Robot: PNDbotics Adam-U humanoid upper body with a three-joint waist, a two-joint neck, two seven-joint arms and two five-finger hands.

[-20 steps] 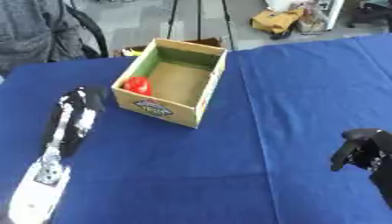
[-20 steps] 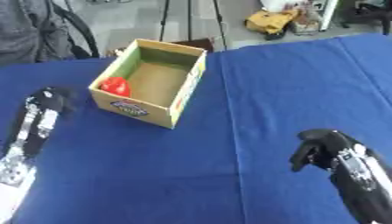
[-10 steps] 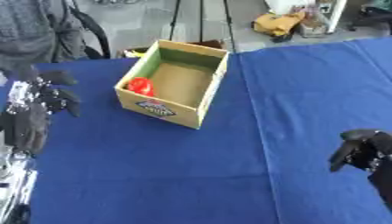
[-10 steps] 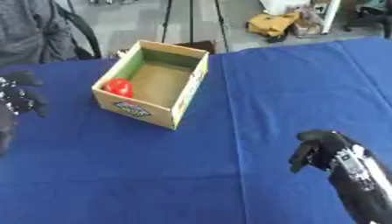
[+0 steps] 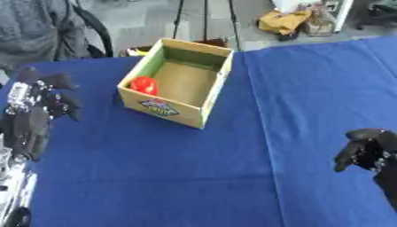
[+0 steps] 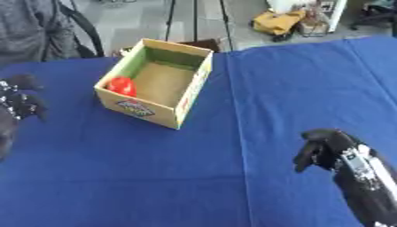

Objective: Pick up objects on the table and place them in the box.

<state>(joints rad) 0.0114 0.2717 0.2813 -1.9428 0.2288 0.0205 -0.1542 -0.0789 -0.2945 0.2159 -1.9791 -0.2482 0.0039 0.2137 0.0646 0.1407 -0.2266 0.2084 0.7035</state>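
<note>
A cardboard box (image 5: 212, 95) with a green inside stands open on the blue table, at the upper middle. A red object (image 5: 144, 85) lies inside it against the left wall. My left hand (image 5: 35, 108) is raised at the left edge, apart from the box, its fingers spread, relaxed and holding nothing. Low at the right edge my right hand (image 6: 329, 148) hovers with loosely bent fingers, also holding nothing. I see no loose object on the cloth.
Blue cloth (image 5: 232, 173) covers the whole table. Beyond its far edge are a seated person in grey at the upper left, tripod legs (image 5: 205, 17) and yellow clutter (image 5: 283, 22) on the floor.
My left arm, already on the left a second ago, has shifted a little and turned, with the hand raised. The right hand has stayed put.
</note>
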